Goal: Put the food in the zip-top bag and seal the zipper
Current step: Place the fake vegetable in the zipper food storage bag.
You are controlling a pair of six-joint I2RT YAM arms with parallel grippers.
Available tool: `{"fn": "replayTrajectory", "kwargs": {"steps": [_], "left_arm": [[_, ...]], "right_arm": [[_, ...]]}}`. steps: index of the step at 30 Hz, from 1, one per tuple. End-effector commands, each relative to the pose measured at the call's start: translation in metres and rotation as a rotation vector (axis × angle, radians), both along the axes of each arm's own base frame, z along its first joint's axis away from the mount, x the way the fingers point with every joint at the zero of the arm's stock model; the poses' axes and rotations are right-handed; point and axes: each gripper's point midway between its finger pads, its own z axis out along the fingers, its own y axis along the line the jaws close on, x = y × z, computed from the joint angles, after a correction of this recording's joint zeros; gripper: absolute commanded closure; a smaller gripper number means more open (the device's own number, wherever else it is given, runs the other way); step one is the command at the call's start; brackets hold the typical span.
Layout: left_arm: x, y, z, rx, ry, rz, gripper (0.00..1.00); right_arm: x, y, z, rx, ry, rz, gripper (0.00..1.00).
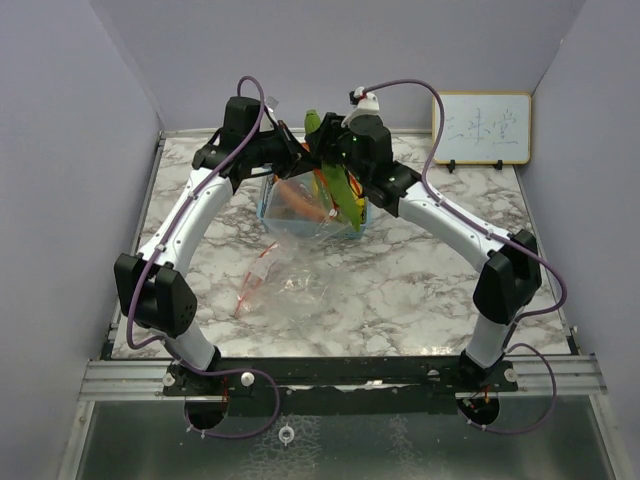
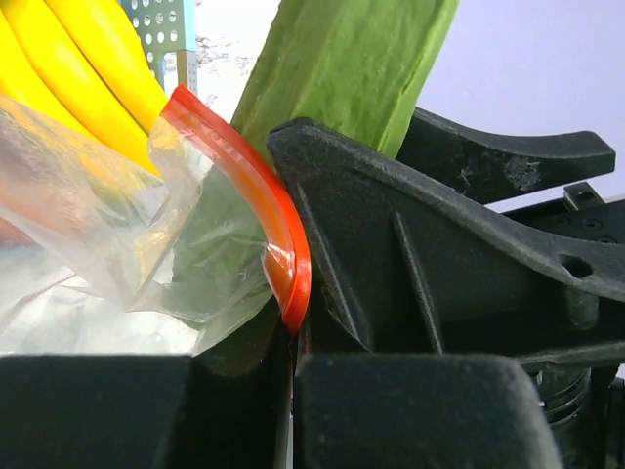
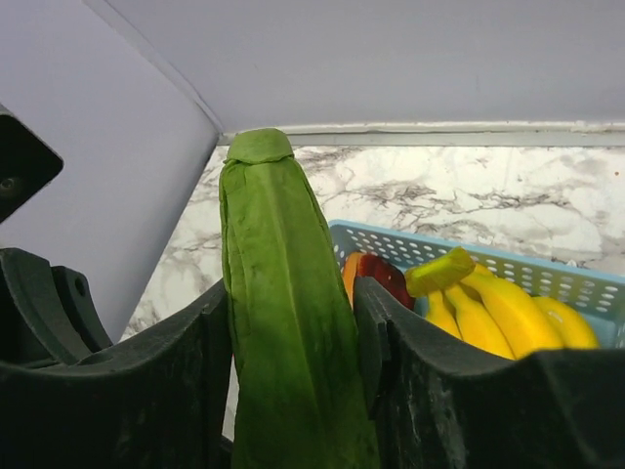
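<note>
Long green leafy vegetable (image 3: 283,313), soft and ribbed, stood nearly upright over the blue mesh basket (image 3: 547,278), its tip toward the back wall, pinched on both sides by the right gripper (image 3: 290,293). The left gripper (image 2: 291,391), fully closed, clamped the clear zip-top bag (image 2: 98,244) at its red zipper rim (image 2: 264,195), crowded against the right gripper and the green vegetable.

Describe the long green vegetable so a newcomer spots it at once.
On the grey-veined marble table, look to the blue plastic mesh basket at the far middle. There the long green leafy vegetable sticks up between the jaws of the right end effector. It is the only green, leafy piece; its neighbours are yellow bananas.
</note>
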Motion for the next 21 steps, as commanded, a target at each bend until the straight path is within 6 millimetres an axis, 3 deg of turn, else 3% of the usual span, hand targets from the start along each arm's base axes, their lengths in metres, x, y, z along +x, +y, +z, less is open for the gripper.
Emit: {"fn": "replayTrajectory", "kwargs": {"steps": [1, 4, 5, 16, 21], "left_arm": [[-0.011, -0.004, 0.029, -0.054, -0.078, -0.036, 1.00], [-0.011, -0.004, 0.030, -0.057, -0.083, -0.036, 1.00], [-0.011, -0.005, 0.030, -0.059, -0.083, -0.035, 1.00], [-0.016, -0.004, 0.021, -0.062, -0.058, -0.039, 1.00], [-0.021, -0.002, 0.019, -0.061, -0.052, -0.037, 1.00]], "right_arm": [[-0.011, -0.007, -0.015, -0.031, 0.110, 0.022, 0.58], [-0.013, -0.018, -0.028, -0.018, 0.166, -0.010, 0.94], [-0.011, -0.020, -0.031, 0.001, 0.183, -0.022, 0.97], [0.040, -0.027, -0.016, 0.274, 0.278, -0.258, 0.98], [0.051, -0.028, -0.010, 0.340, 0.293, -0.297, 0.98]]}}
